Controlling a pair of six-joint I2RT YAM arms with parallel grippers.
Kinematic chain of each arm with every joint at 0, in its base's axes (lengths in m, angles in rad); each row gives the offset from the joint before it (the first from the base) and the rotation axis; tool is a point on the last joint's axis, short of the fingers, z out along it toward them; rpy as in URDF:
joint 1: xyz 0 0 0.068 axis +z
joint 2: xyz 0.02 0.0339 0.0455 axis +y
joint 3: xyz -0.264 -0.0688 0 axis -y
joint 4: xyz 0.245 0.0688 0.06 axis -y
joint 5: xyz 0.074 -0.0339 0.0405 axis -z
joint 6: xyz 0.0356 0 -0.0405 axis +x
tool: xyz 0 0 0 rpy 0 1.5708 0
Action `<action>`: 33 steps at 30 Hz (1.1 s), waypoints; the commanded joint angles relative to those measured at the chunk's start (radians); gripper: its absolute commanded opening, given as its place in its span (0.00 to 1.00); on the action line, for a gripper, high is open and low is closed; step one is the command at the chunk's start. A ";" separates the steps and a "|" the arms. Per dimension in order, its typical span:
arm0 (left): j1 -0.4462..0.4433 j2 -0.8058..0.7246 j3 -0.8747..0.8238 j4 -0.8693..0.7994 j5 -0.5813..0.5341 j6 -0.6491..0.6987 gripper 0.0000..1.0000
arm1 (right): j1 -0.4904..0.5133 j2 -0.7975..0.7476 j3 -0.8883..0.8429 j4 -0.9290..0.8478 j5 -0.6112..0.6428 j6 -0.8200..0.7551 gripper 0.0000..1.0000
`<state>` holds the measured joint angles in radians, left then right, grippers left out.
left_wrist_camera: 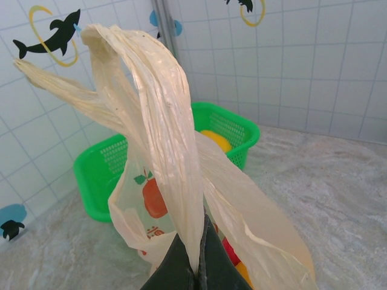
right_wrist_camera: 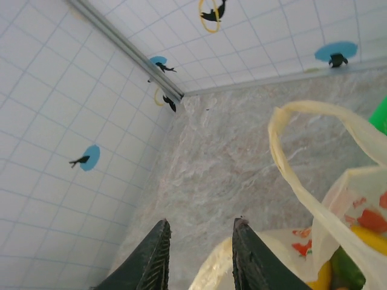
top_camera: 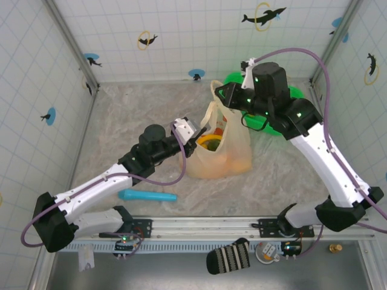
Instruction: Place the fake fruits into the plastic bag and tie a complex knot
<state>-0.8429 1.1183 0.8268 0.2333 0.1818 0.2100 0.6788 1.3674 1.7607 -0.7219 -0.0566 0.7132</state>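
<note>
The cream plastic bag (top_camera: 225, 154) stands in the middle of the table with fake fruits (top_camera: 211, 142) showing in its mouth. My left gripper (top_camera: 192, 134) is shut on one bag handle, which rises twisted from between the closed fingers (left_wrist_camera: 181, 266) in the left wrist view. A red fruit (left_wrist_camera: 231, 250) shows through the bag (left_wrist_camera: 158, 151). My right gripper (top_camera: 225, 93) hovers at the bag's far handle (top_camera: 215, 89). It (right_wrist_camera: 201, 223) is open with the table and part of the bag showing between its fingers. The handle loop (right_wrist_camera: 289, 136) hangs to its right, above yellow (right_wrist_camera: 365, 234) and green (right_wrist_camera: 342, 266) fruits.
A green basket (top_camera: 294, 92) sits at the back right, partly under my right arm, with a yellow fruit (left_wrist_camera: 217, 140) in it. A blue tube (top_camera: 147, 196) lies near the front left. Tiled walls close in the table on three sides.
</note>
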 commanded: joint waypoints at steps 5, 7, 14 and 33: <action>-0.004 -0.015 -0.010 -0.004 0.006 0.019 0.00 | 0.013 -0.067 -0.176 0.152 -0.073 0.270 0.36; -0.004 -0.019 -0.009 -0.003 0.007 0.018 0.00 | 0.013 -0.072 -0.201 0.162 -0.077 0.280 0.41; -0.004 -0.017 -0.001 -0.014 0.014 0.015 0.00 | 0.005 -0.070 -0.257 0.236 -0.105 0.295 0.48; -0.011 -0.020 -0.006 -0.026 0.007 0.012 0.00 | -0.015 -0.053 -0.364 0.395 -0.188 0.353 0.38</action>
<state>-0.8448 1.1107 0.8268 0.2173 0.1822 0.2100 0.6659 1.3235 1.4296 -0.3908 -0.2199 1.0405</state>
